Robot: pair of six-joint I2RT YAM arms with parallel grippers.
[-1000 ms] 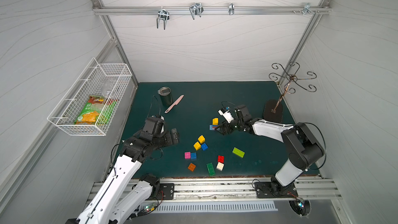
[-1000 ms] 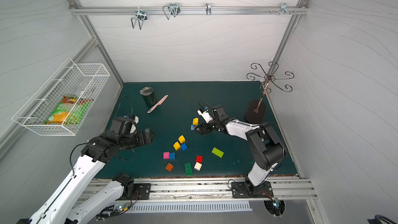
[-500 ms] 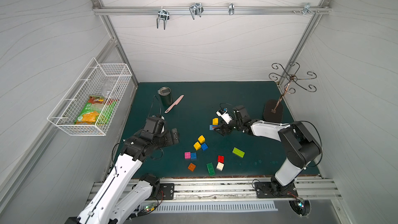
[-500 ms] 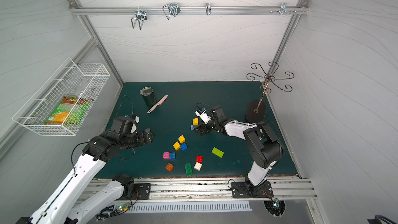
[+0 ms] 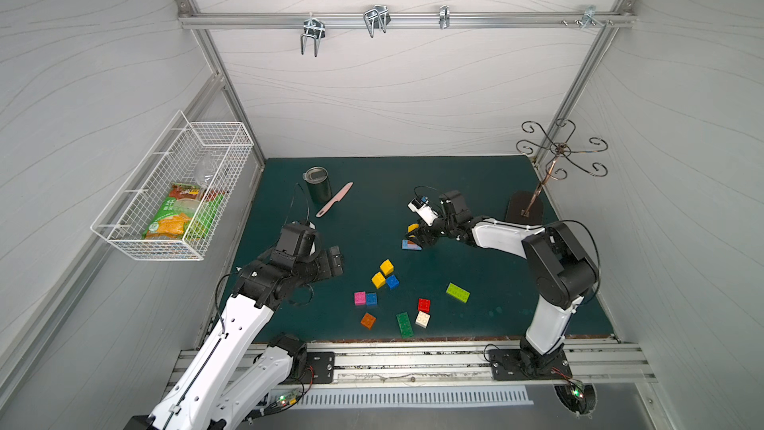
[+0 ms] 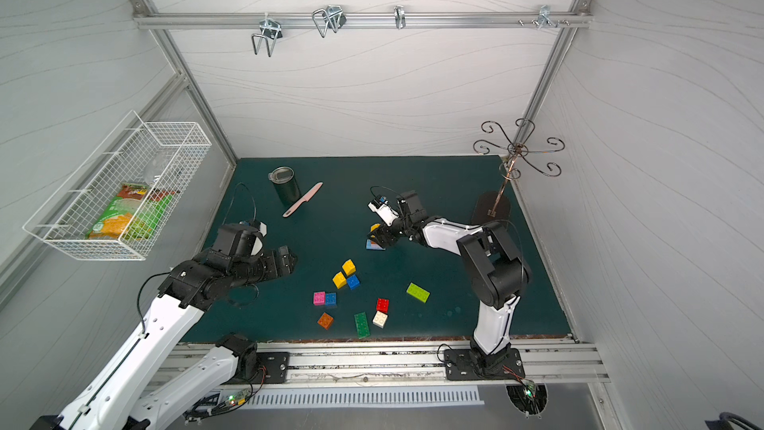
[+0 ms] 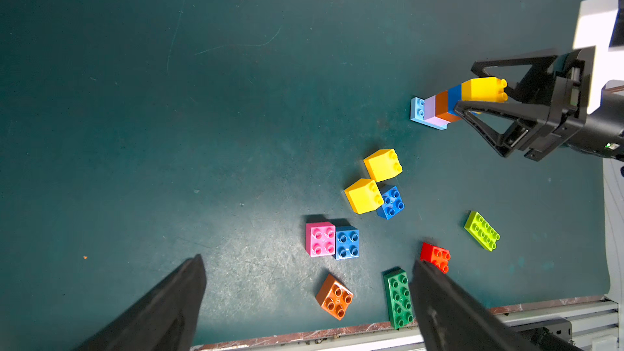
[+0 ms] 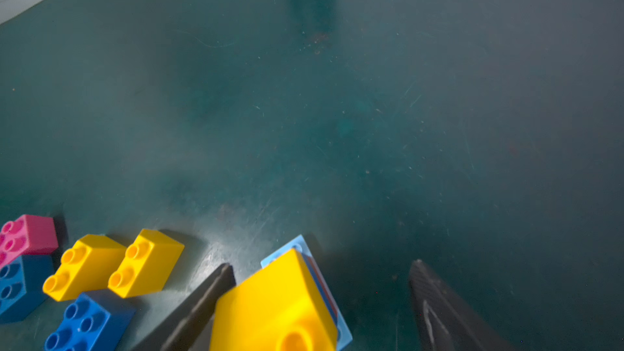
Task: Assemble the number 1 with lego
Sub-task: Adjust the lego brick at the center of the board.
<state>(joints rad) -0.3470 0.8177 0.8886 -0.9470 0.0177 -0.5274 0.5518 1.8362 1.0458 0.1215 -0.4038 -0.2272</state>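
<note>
A lego stack stands on the mat: light blue base, lilac, orange, blue, with a yellow brick on top. My right gripper is open and straddles its upper part; in the right wrist view one finger lies against the yellow brick and the other stands apart. Loose lego lies nearer the front: two yellow, two blue, pink, orange, green, red, white, lime. My left gripper hangs open and empty left of them.
A dark metal cup and a pink knife lie at the back left. A wire stand rises at the back right. A wire basket hangs on the left wall. The mat's front edge runs just in front of the green brick.
My right gripper has shifted slightly left over the stack, so its fingers now flank the yellow top brick, and they have narrowed a little. The left arm has not moved.
</note>
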